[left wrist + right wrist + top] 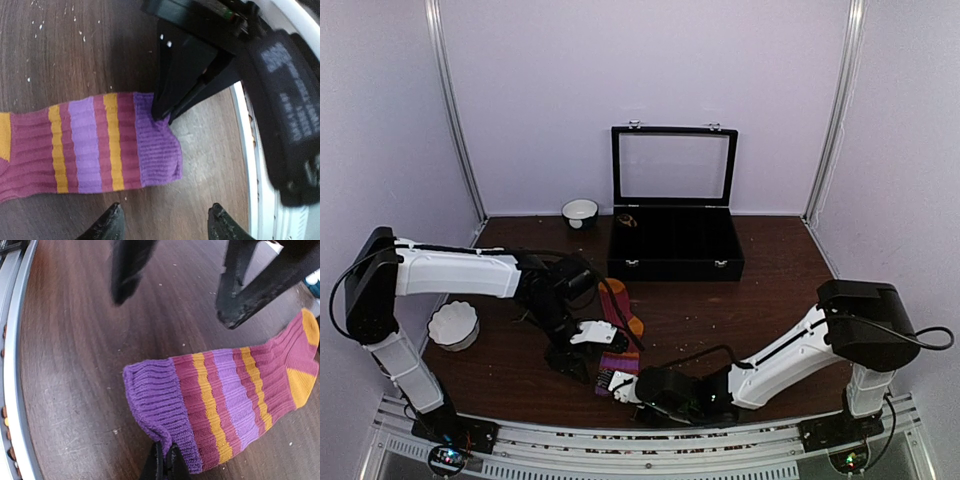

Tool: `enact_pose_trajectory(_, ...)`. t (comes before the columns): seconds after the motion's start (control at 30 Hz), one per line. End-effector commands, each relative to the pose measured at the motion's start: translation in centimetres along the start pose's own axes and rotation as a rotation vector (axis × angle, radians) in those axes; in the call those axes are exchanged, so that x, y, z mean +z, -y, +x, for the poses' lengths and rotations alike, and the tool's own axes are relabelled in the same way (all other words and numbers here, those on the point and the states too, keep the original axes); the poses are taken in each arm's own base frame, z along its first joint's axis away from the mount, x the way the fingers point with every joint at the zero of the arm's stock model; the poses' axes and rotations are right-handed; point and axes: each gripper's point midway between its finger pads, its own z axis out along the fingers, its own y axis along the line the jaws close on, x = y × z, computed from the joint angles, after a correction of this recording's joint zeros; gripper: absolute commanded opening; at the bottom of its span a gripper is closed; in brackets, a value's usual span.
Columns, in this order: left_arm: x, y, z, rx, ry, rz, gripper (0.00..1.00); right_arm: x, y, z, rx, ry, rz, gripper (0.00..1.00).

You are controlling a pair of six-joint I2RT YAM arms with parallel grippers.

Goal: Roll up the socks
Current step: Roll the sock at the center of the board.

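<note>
While the right claw (165, 457) clamps the purple cuff (150, 395) of the magenta-red striped fabric sock (235, 400), lying on the dark wooden bench (75, 365) just before the black lidded case (675, 245), the left claw (166, 207) hovers, fingers apart.

1. The magenta sock (225, 400) is crossed by orange and lilac stripes; its ribbed cuff is purple, and orange patches are seen at its foot end.
2. The counter (75, 365) is grained in dark brown and flecked with pale specks.
3. The box (675, 255) is finished in black.
4. The ribbed bowl (453, 325) is coloured white.
5. The right pincer (164, 461) is coloured black.
</note>
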Motion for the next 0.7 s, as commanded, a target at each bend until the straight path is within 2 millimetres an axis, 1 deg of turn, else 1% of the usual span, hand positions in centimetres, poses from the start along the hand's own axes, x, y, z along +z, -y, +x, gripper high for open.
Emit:
enact_pose_trajectory(0.0,0.3,-2.3,-1.5,-0.013,0.072,-0.113,0.59,-0.3,0.1,0.8,0.221,0.005,-0.053,0.0)
enact_pose_trajectory(0.1,-0.3,-2.3,-2.0,-0.015,0.138,-0.15,0.6,-0.3,-0.4,1.0,0.293,-0.002,-0.098,0.0)
enact_pose_trajectory(0.2,-0.8,-1.9,-2.3,0.001,0.188,-0.169,0.61,-0.4,-0.8,1.2,0.351,-0.025,-0.135,0.0)
enact_pose_trajectory(0.43,-1.0,-1.4,-2.6,0.005,0.235,-0.175,0.6,-0.6,0.1,1.9,0.515,-0.063,-0.188,0.0)
enact_pose_trajectory(0.57,-0.6,-1.0,-2.4,0.016,0.261,-0.172,0.6,-0.6,0.1,2.0,0.537,-0.087,-0.216,0.0)
enact_pose_trajectory(0.67,-0.2,-1.2,-2.3,0.02,0.254,-0.168,0.59,-0.4,0.4,2.0,0.541,-0.109,-0.221,0.0)
